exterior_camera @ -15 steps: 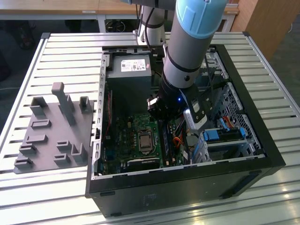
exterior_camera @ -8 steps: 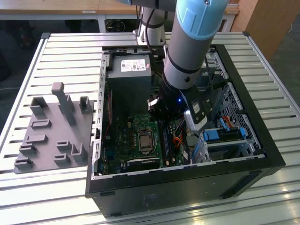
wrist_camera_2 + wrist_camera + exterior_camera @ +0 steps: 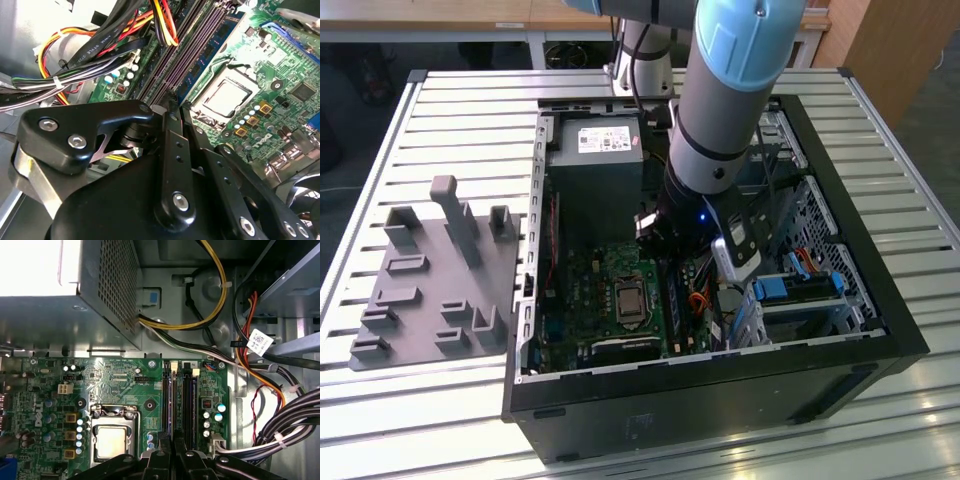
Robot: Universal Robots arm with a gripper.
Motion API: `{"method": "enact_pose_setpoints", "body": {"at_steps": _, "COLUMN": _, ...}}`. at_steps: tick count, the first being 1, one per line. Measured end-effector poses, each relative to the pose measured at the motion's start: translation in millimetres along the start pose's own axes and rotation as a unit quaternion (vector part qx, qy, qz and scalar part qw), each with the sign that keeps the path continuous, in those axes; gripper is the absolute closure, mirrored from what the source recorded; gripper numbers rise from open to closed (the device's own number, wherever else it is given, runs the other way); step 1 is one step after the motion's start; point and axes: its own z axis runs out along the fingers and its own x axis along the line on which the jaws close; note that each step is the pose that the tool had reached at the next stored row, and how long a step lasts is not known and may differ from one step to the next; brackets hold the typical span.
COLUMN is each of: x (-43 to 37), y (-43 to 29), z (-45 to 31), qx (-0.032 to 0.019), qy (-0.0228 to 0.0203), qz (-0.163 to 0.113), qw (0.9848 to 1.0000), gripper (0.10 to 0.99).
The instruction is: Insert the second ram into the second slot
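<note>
1. Slatted metal table (image 3: 440,110) carries an open computer case (image 3: 880,300), the arm reaching inside
2. Gripper (image 3: 172,102) hangs over the memory slots (image 3: 187,400) beside the CPU socket (image 3: 112,440), fingers (image 3: 170,145) drawn narrow, almost together; anything pinched is hidden
3. Blue ram (image 3: 196,70) stands in the slot nearest that socket

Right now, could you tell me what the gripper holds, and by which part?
Cannot be told; the black gripper hangs over the long dark memory slots.
</note>
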Motion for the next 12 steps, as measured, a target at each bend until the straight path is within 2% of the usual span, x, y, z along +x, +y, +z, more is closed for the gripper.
{"method": "enact_pose_setpoints", "body": {"at_steps": 12, "x": -0.8, "y": -0.4, "z": 4.2, "qx": 0.0014, "qy": -0.0008, "qz": 0.008, "qw": 1.0000, "gripper": 0.949}}
